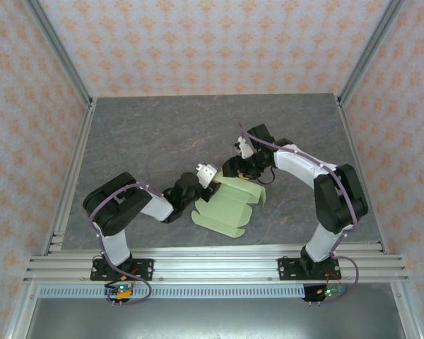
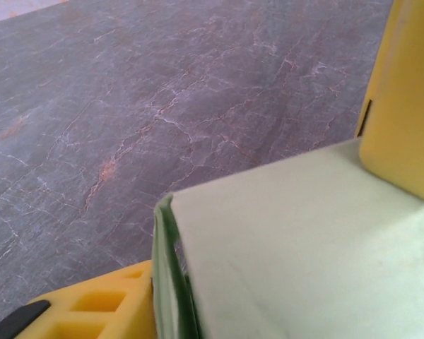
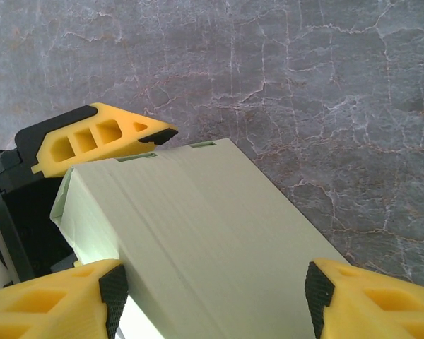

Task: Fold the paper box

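**Both grippers at the far end of the half-folded paper box**

The grey, marble-veined table takes up most of the overhead view, with pale walls printed in an orange motif around it. The black-and-white left arm reaches in from the left. The black-and-white right arm bends in from the right, and the two meet near the middle of the table.

There lies the paper box, thin pale yellow-green card, partly folded. One panel lies flat towards the near edge, with scalloped flaps on its right side. The far part is raised where the grippers are.

The left gripper is at the box's far-left corner. In its wrist view the left gripper has its yellow fingers partly open. One finger is at lower left beside a folded edge of the paper box, and a finger of the right gripper rests against the card at upper right. Whether the left gripper's fingers pinch the card cannot be told.

The right gripper is at the box's far edge. In its wrist view the right gripper has its yellow, black-padded fingertips spread wide, straddling a broad panel of the paper box. One finger of the left gripper touches the far corner of that panel.
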Robot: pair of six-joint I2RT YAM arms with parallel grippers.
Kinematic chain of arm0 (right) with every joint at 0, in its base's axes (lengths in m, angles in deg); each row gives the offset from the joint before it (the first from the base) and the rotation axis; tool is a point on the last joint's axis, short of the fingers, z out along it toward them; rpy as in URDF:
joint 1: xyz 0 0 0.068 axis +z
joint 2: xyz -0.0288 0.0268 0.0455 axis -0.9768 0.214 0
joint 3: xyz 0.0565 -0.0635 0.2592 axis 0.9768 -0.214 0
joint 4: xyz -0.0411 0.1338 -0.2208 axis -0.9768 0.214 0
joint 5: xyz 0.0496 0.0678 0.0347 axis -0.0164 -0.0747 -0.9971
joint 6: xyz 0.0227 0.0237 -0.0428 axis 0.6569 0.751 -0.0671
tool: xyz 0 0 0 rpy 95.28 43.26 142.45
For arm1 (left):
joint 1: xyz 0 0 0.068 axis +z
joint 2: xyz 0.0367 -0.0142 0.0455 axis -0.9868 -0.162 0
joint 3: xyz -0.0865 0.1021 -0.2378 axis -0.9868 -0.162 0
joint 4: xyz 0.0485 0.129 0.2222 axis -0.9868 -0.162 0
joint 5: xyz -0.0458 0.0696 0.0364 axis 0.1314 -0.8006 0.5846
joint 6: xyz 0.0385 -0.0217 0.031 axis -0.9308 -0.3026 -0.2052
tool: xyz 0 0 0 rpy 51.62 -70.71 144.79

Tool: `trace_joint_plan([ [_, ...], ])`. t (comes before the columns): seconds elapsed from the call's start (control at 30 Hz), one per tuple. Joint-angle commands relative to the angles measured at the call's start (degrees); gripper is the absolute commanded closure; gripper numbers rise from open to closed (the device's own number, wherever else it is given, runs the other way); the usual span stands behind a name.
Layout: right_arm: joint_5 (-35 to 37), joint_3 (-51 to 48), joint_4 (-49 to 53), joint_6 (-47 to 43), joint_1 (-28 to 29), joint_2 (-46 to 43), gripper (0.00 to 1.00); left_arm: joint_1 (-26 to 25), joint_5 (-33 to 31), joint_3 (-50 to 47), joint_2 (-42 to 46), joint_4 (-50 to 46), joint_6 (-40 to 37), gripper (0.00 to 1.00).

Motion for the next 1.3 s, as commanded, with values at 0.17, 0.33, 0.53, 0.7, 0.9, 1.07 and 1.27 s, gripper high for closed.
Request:
trace_joint_plan([
  [0.17, 3.0, -1.9, -1.2, 1.0, 0.6, 1.9, 0.34, 0.3, -3.7, -4.6, 2.2, 6.6, 0.1, 0.64],
  [0.33, 2.9, -2.4, -2.1, 2.2, 0.6, 1.9, 0.35, 0.3, -4.7, -5.1, 2.3, 8.5, 0.5, 0.81],
  [0.53, 3.9, -5.2, -6.6, 7.2, 0.9, 0.6, 0.35, 0.1, -7.4, -3.2, 1.0, 10.9, 0.2, 0.90],
  [0.7, 7.7, -8.1, -10.5, 12.3, 3.0, -2.4, 0.35, -0.6, -11.7, -0.4, -1.8, 11.0, 2.4, 0.93],
  [0.9, 12.0, -9.9, -11.4, 15.7, 4.9, -5.2, 0.35, -2.2, -19.3, 0.0, -5.0, 11.7, 3.1, 0.96],
  [1.07, 13.3, -10.7, -11.6, 18.4, 6.1, -6.4, 0.36, -3.4, -25.2, 0.8, -5.8, 9.9, 0.7, 1.00],
  [1.27, 13.8, -10.3, -11.1, 19.5, 6.4, -6.3, 0.37, -4.1, -27.1, 1.4, -8.3, 9.8, -3.0, 1.00],
])
